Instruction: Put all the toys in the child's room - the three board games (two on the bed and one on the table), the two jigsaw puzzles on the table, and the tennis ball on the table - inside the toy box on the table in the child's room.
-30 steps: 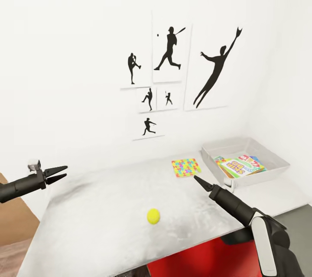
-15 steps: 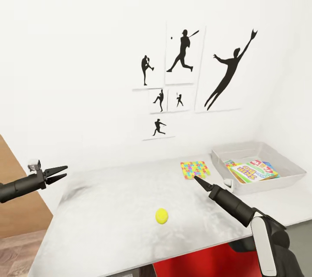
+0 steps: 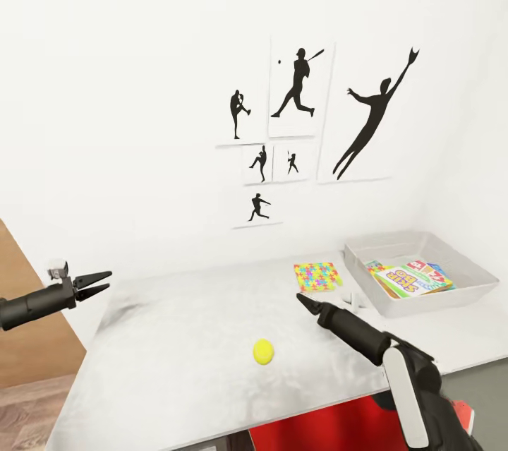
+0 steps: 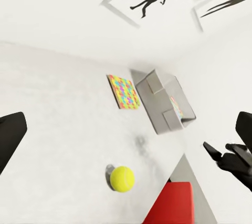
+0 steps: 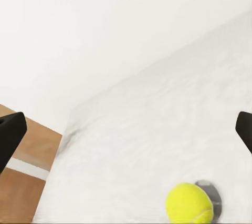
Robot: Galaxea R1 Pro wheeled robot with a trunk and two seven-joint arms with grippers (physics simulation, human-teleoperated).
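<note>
Lying apart — tennis ball, rt fingers

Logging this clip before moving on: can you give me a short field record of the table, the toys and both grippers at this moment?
table: white, against the wall
tennis ball: loose on the table, near its front edge
jigsaw puzzle: flat on the table, beside the toy box
toy box: at the table's right end, colourful boxes inside
left gripper: open, holding nothing, at the table's left end
right gripper: above the table, right of the ball, holding nothing
</note>
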